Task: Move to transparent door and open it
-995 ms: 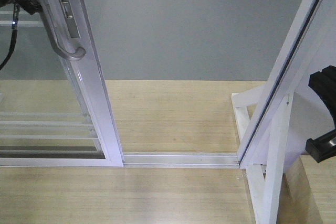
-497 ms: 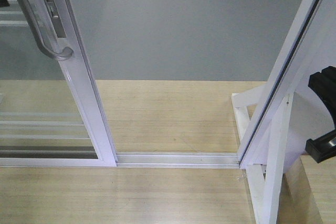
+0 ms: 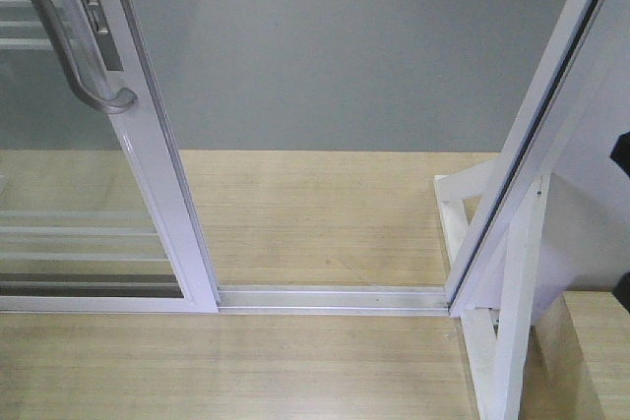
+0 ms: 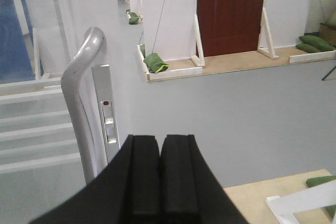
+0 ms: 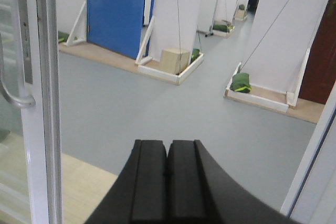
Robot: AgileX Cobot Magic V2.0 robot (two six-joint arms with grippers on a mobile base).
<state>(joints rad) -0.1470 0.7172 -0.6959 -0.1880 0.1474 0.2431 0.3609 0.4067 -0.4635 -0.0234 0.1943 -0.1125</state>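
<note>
The transparent door [image 3: 59, 184] is a glass panel in a white frame with thin white bars, slid to the left of the front view. Its curved grey handle [image 3: 74, 56] sits on the right stile; it also shows in the left wrist view [image 4: 79, 98] and the right wrist view [image 5: 13, 95]. My left gripper [image 4: 160, 145] is shut and empty, a little right of the handle and apart from it. My right gripper [image 5: 168, 150] is shut and empty, facing through the opening. Neither gripper shows clearly in the front view.
The floor track [image 3: 335, 297] runs across a wide gap to the slanted white frame [image 3: 532, 145] and its braces [image 3: 492, 322] at right. Grey floor lies beyond. White partitions, a blue door [image 5: 115, 9], a brown door [image 4: 231, 11] and green bags stand farther off.
The door slid left between the first two frames, then stayed. My left arm has left the top-left of the front view, and my right gripper has withdrawn toward its right edge.
</note>
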